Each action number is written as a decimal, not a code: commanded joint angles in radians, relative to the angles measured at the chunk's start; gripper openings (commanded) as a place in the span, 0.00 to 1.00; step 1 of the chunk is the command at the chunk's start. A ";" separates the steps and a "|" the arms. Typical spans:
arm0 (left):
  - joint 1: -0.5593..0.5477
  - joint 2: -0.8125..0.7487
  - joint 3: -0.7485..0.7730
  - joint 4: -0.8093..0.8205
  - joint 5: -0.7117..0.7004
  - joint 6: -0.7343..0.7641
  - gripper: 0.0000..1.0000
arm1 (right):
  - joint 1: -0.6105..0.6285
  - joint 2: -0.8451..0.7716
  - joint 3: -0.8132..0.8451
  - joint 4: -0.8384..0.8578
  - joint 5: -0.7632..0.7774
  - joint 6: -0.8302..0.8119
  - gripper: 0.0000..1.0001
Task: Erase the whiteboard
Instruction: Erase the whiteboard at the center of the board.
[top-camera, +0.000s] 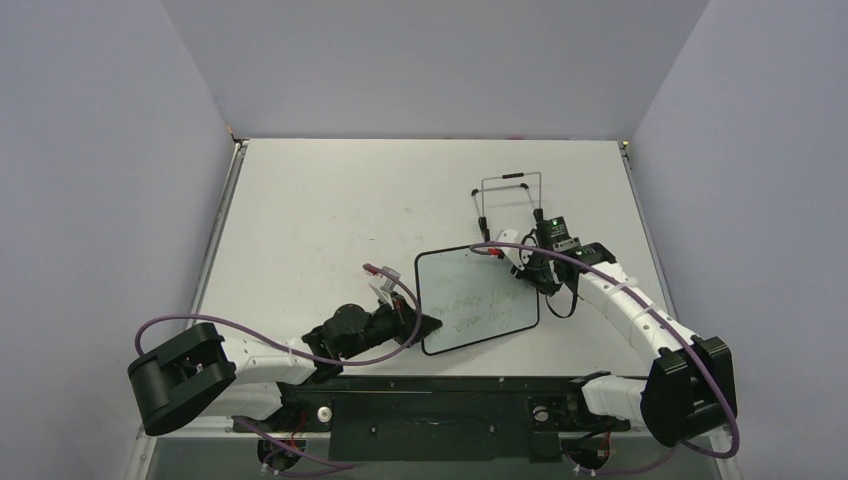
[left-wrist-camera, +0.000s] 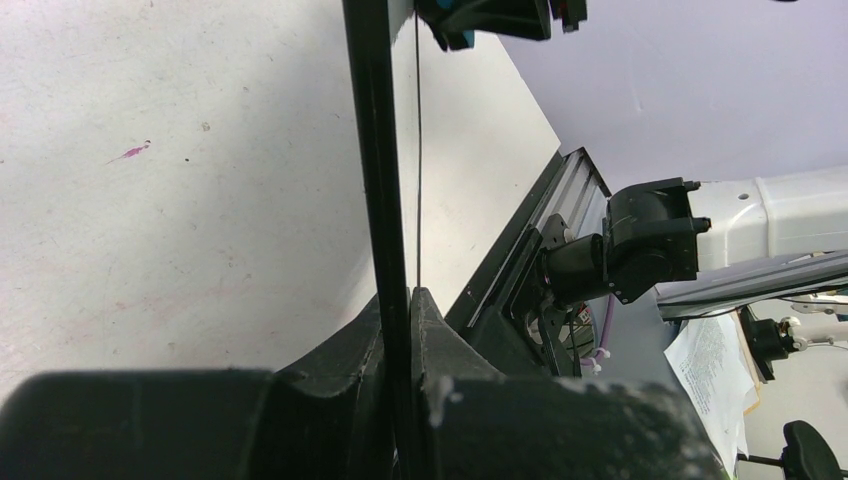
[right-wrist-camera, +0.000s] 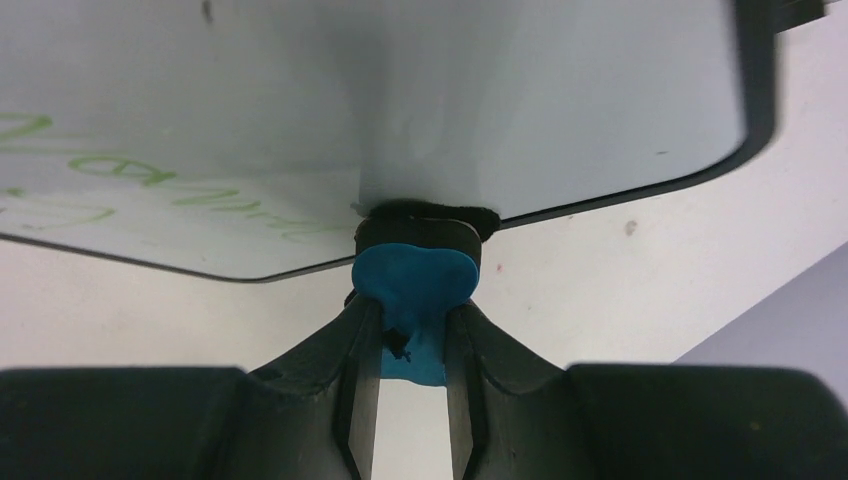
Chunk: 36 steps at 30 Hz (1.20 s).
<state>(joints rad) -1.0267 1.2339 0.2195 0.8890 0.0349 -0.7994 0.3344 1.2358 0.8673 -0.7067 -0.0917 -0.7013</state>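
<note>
Clamping the whiteboard (top-camera: 478, 300) by its frame is the left pincer (left-wrist-camera: 400, 300); the right pincer (right-wrist-camera: 412, 325) grasps a blue eraser (right-wrist-camera: 415, 275) touching it.

Whiteboard (top-camera: 478, 300) near centre of table (top-camera: 320, 200). Left gripper (top-camera: 430, 325) on its left edge. Right gripper (top-camera: 515, 262) with eraser (right-wrist-camera: 413, 285) at its right edge. Wire stand (top-camera: 510, 190) behind.
</note>
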 joint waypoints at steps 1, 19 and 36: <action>-0.012 -0.017 0.017 0.080 0.054 0.058 0.00 | 0.002 -0.027 -0.049 -0.017 -0.026 -0.057 0.00; -0.012 -0.026 0.020 0.066 0.056 0.058 0.00 | -0.051 0.015 0.050 0.052 -0.027 0.035 0.00; -0.012 0.010 0.025 0.092 0.064 0.051 0.00 | 0.194 -0.034 0.115 -0.010 -0.133 -0.025 0.00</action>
<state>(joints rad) -1.0267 1.2324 0.2195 0.8860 0.0284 -0.7902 0.4103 1.2366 0.9016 -0.7425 -0.1440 -0.7067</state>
